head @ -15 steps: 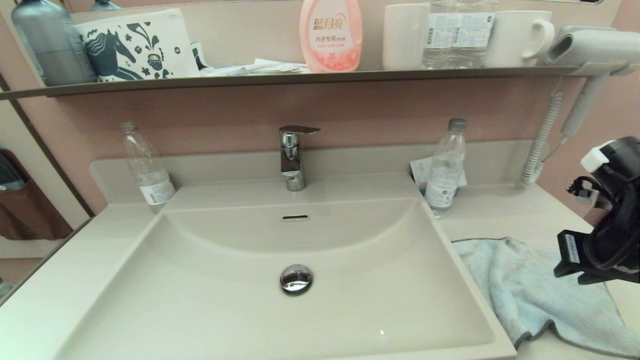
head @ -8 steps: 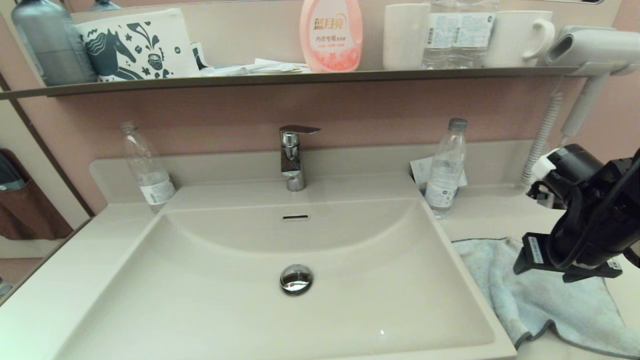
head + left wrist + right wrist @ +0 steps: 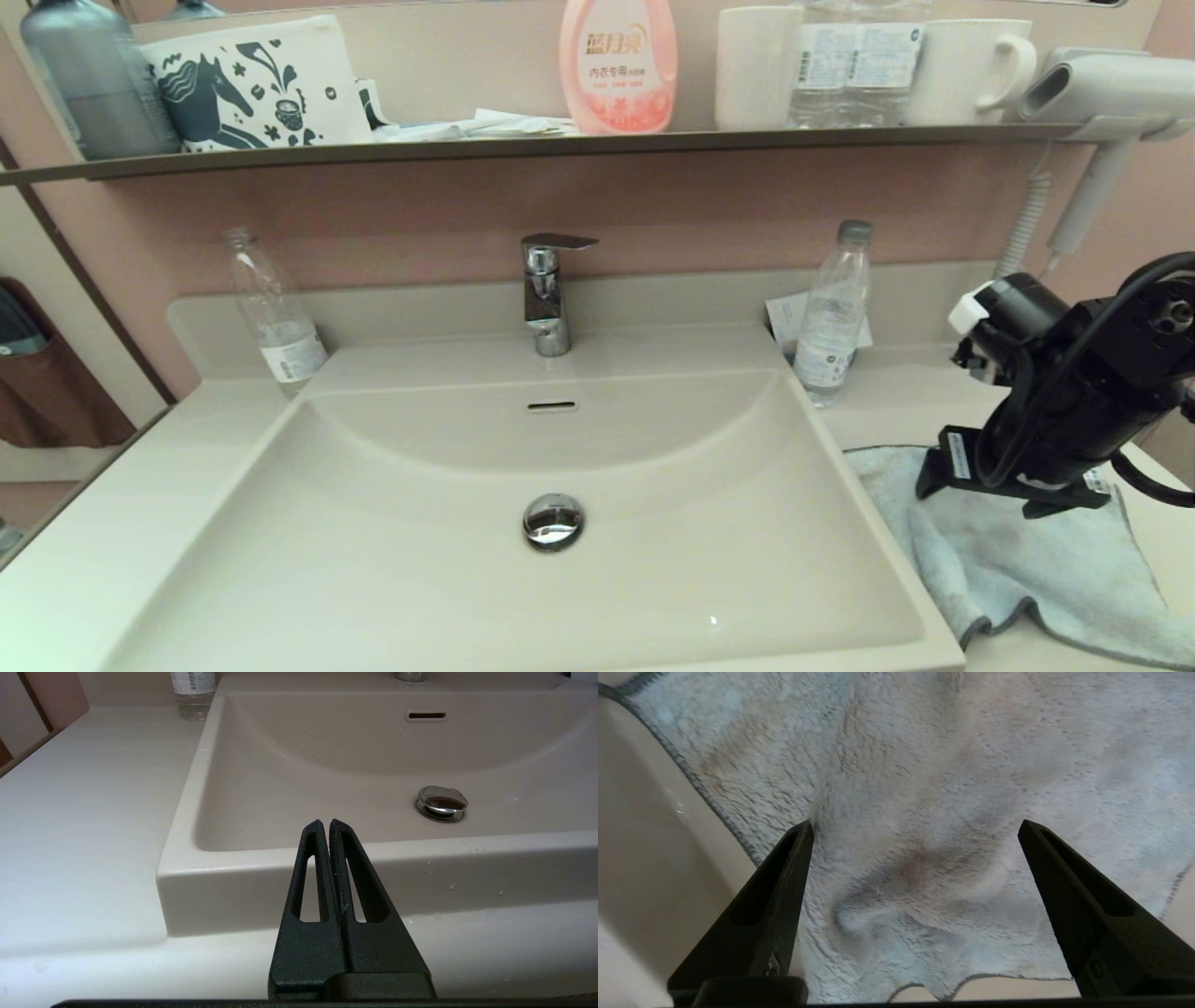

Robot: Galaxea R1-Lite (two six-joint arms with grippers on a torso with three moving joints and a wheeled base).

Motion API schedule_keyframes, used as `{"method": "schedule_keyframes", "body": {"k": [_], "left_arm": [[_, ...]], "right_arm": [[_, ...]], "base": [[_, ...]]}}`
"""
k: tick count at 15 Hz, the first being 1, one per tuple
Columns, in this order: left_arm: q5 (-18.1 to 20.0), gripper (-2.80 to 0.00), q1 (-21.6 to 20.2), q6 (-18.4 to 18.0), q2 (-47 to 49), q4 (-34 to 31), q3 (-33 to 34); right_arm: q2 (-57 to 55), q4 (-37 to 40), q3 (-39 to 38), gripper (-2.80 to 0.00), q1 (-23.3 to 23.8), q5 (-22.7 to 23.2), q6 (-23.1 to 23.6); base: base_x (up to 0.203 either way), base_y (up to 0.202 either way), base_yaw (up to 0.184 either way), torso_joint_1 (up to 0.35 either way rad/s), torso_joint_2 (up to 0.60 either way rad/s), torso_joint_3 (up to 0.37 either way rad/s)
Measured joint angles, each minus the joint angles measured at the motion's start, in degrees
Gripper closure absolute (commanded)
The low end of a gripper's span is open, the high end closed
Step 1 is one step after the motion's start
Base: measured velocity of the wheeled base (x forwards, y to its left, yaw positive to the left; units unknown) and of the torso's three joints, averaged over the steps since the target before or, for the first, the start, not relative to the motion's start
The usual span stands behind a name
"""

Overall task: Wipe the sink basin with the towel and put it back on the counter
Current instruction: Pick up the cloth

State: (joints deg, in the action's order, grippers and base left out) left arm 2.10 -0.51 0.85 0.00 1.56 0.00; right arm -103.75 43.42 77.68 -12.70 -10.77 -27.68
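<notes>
The pale-blue towel (image 3: 1004, 565) lies rumpled on the counter (image 3: 920, 401) right of the sink basin (image 3: 420, 532), its dark-trimmed edge near the basin rim. My right gripper (image 3: 915, 828) hangs open just above the towel (image 3: 924, 765), one finger on either side of a raised fold, gripping nothing. In the head view the right arm's wrist (image 3: 1036, 411) covers the towel's far part. My left gripper (image 3: 325, 823) is shut on nothing, low in front of the basin's near left rim (image 3: 280, 856), out of the head view. The chrome drain plug (image 3: 553, 520) sits mid-basin.
A water bottle (image 3: 831, 317) stands at the basin's back right corner, close to the right arm. Another bottle (image 3: 275, 322) stands back left. The faucet (image 3: 546, 294) rises behind the basin. A hair dryer (image 3: 1102, 89) with a coiled cord (image 3: 1019, 233) hangs above the right counter.
My right arm has swung in from the right edge towards the left and now hangs over the towel. The towel and the left arm have not moved.
</notes>
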Motion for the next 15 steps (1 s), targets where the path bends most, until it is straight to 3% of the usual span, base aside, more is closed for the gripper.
{"method": "schedule_keyframes", "body": {"k": [12, 13, 15], "left_arm": [[0.01, 0.0, 0.0, 0.0, 0.0, -0.02, 0.0], [0.03, 0.0, 0.0, 0.0, 0.0, 0.0, 0.0], [0.01, 0.0, 0.0, 0.02, 0.0, -0.02, 0.0]], "right_arm": [[-1.04, -2.31, -5.34, -2.8, 4.06, -1.08, -0.43], [-0.99, -2.35, -5.88, 0.0, 4.16, -1.19, -0.38], [-0.88, -2.68, -7.33, 0.0, 4.17, -1.19, -0.37]], "base": [[0.0, 0.0, 0.0, 0.0, 0.0, 0.0], [0.0, 0.0, 0.0, 0.0, 0.0, 0.0], [0.0, 0.0, 0.0, 0.0, 0.0, 0.0]]}}
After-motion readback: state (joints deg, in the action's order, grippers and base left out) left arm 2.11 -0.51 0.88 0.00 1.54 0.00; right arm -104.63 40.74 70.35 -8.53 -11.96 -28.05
